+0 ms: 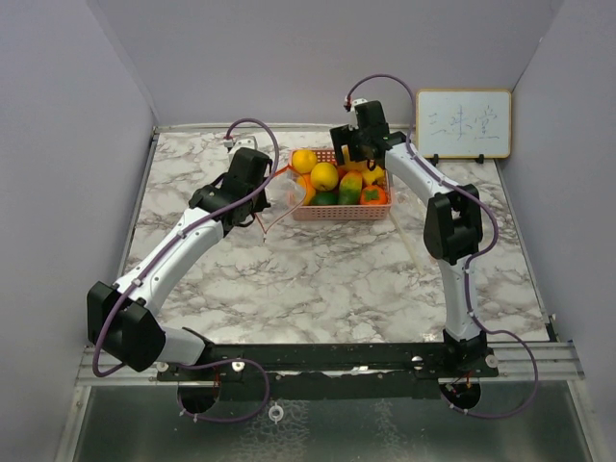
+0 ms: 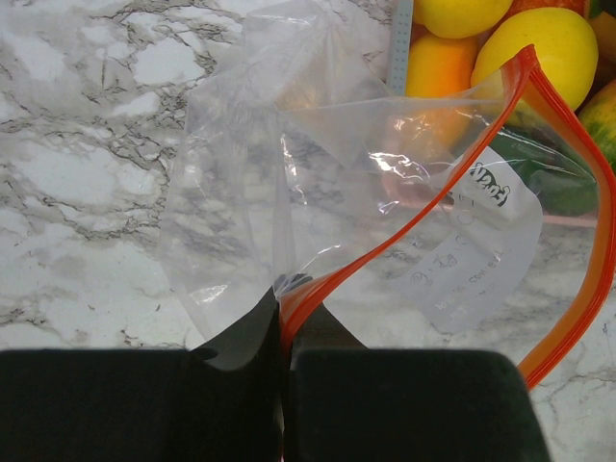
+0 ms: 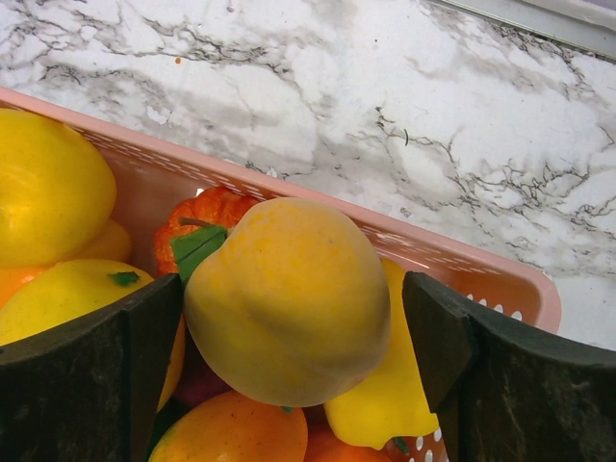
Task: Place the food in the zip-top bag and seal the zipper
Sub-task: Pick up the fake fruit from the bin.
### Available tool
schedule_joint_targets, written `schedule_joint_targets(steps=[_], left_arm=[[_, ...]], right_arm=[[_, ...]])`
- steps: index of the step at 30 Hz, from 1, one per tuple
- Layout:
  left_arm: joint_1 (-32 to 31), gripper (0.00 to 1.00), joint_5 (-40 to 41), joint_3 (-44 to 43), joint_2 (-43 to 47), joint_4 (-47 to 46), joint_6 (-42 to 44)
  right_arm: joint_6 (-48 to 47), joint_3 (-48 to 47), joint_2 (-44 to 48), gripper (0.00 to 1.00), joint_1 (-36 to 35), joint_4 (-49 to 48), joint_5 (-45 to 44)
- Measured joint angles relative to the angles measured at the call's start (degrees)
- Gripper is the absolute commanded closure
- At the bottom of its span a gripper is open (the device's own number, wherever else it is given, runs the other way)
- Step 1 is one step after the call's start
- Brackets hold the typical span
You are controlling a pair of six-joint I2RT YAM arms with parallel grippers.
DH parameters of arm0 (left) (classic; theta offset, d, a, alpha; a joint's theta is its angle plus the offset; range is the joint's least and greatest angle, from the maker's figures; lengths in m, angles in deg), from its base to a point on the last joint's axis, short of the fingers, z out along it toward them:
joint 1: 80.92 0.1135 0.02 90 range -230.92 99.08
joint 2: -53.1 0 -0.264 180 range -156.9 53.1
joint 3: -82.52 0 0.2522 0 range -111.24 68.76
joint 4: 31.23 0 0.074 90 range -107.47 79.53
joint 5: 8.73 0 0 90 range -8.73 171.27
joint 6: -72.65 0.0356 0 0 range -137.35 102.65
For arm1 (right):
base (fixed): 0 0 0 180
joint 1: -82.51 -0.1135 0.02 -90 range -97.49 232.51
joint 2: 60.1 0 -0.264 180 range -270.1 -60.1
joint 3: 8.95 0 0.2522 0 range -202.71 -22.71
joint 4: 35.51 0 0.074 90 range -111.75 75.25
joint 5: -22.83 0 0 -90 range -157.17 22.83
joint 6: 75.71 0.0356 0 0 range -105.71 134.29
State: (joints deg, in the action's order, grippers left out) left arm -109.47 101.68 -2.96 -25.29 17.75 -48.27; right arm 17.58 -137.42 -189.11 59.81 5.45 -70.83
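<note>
Food [image 1: 339, 183]: piled in the pink basket [image 1: 342, 215] at the back of the tabletop [image 1: 318, 279].
Bag [image 2: 289, 164]: clear and crinkly, just left of the basket, mouth gaping.
Zipper [image 2: 318, 289]: orange-red strip, not pressed together, curving wide.
Left end effector [image 2: 284, 327]: pinched tight on the zipper partway along one side of the mouth.
Right end effector [image 3: 294, 308]: over the basket, fingers wide, one on each side of a round yellow-orange fruit [image 3: 289, 279].

The basket [image 1: 342, 214] sits on the surface [image 1: 318, 279]; the food [image 1: 324, 176] lies in the basket; the zip-top bag [image 2: 289, 192] is just left of the basket; the whiteboard [image 1: 463, 123] stands behind the basket, to its right.
</note>
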Motion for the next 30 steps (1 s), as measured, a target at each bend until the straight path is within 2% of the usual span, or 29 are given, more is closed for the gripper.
schedule_joint_targets(steps=[6,8,15,19,22,23,24,26,30], left_arm=[[0.0,1.00,0.0,0.5,0.5,0.0,0.2],[0.0,1.00,0.0,0.6,0.5,-0.1,0.3],[0.0,1.00,0.0,0.6,0.5,-0.1,0.9],[0.0,1.00,0.0,0.6,0.5,-0.2,1.1],[0.0,1.00,-0.1,0.6,0.5,-0.4,1.2],[0.0,1.00,-0.1,0.6,0.5,-0.5,1.3],[0.0,1.00,-0.1,0.6,0.5,-0.6,1.3],[0.0,1.00,-0.2,0.6,0.5,-0.9,1.3],[0.0,1.00,-0.9,0.6,0.5,-1.4,1.2]], right_arm=[[-0.3,0.3,-0.2,0.59,0.0,-0.5,-0.4],[-0.2,0.5,-0.2,0.68,0.0,-0.8,-0.3],[1.1,1.0,1.1,0.73,0.0,-0.1,1.9],[2.9,3.8,7.6,0.76,0.1,1.4,7.4],[6.2,5.4,15.4,0.76,0.2,1.7,16.3],[6.2,5.4,15.4,0.76,0.2,1.7,16.3],[7.4,6.9,21.0,0.76,0.2,0.3,18.9],[11.0,11.5,27.3,0.76,0.2,-4.0,26.7],[20.3,20.8,33.7,0.76,-1.0,-14.6,39.2]])
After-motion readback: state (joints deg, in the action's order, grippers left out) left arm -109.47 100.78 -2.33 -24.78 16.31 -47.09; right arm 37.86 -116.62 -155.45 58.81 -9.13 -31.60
